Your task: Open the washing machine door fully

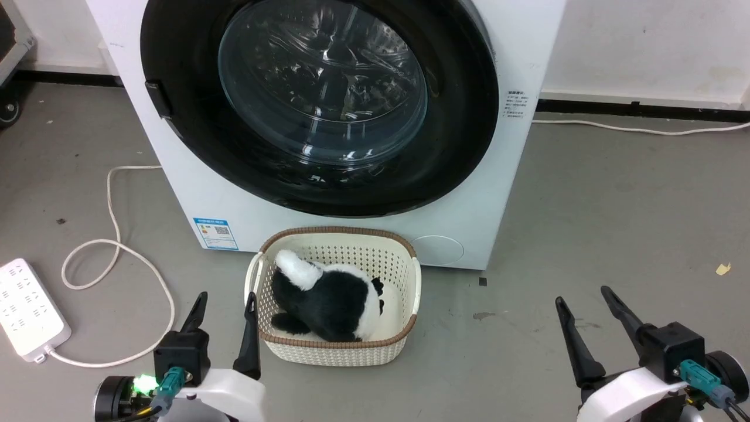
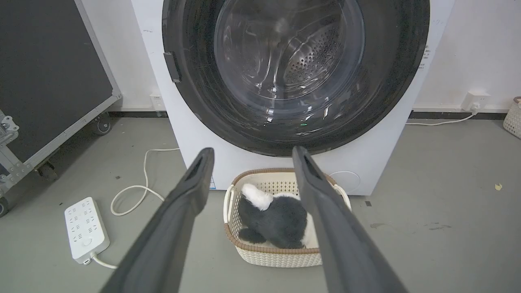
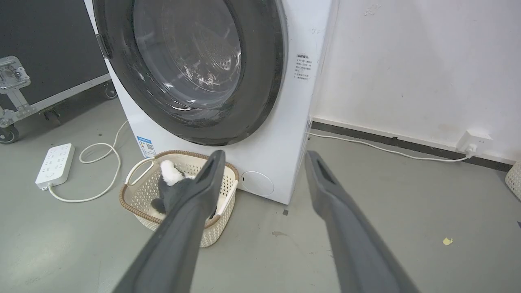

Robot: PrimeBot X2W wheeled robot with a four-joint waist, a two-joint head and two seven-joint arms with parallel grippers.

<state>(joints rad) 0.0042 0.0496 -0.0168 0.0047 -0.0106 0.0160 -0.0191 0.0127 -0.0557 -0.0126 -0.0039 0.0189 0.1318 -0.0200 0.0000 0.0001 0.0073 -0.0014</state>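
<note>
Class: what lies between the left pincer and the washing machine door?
A cream basket holding a black-and-white plush toy, below the washing machine door, straight ahead of the open left pincer, as the left wrist view shows.

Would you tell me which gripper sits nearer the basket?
The left gripper, right beside the basket; the right gripper stands well apart from it.

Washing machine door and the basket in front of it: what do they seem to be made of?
Washing machine door: glossy black surround, probably plastic, with faint reflections; clear bulging centre, likely glass, see-through with sharp highlights. Basket: cream, matte, apparently plastic by its moulded perforated walls; the brown woven-look rim's material is unclear.
</note>
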